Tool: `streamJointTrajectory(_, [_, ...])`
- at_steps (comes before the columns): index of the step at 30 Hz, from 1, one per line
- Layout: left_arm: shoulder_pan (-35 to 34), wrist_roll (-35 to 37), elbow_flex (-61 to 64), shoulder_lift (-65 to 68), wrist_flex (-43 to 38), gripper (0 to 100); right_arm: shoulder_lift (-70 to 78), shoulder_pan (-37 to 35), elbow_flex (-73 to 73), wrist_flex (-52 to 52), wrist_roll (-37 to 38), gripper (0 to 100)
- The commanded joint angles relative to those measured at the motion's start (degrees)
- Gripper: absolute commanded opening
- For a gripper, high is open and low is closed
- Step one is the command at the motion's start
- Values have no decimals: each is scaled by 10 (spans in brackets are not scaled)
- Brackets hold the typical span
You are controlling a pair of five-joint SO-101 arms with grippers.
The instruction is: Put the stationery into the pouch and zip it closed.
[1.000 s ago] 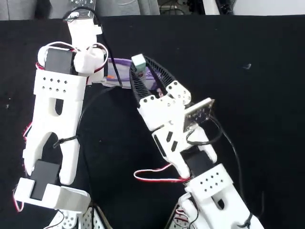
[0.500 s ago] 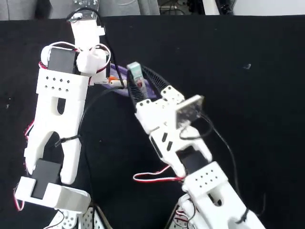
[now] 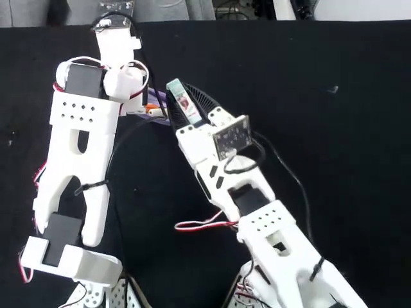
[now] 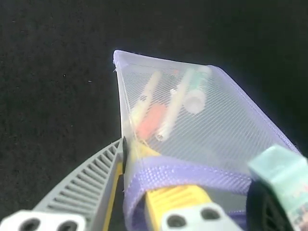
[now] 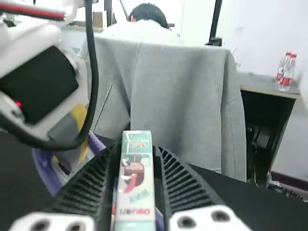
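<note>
The table (image 3: 334, 128) was black and flat, and behind it we saw a grey cloth (image 5: 163, 96) hung over a chair by a white wall. The pouch (image 4: 192, 125) was held up above the table, between the two arms. It was made of clear, see-through net with a soft purple band round its edge. Inside we saw thin pale pens (image 4: 168, 110) and one short reddish thing. The left gripper (image 4: 132, 154), one finger grey with ridges and one yellow, was pinched tight on the purple band. The right gripper (image 5: 134, 159) had black ridged fingers clamped on a little green box (image 5: 134, 187), flat and long with a picture on it. The box was just beside the pouch's purple edge.
</note>
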Motion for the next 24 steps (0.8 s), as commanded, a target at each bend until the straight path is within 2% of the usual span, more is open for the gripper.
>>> streamJointTrajectory(1, [8, 8, -5, -6, -2, 29, -51, 18, 24, -2, 8, 11])
streamJointTrajectory(7, [8, 8, -7, -6, -3, 29, -217, 16, 27, 131, 8, 11])
streamJointTrajectory(13, [9, 8, -8, -5, -3, 29, -327, -32, 29, 217, 8, 11])
streamJointTrajectory(18, [9, 8, -6, -5, -3, 29, -295, -57, 24, 222, 8, 11])
streamJointTrajectory(24, [9, 8, -5, -5, -3, 29, -163, -29, -64, 272, 8, 11])
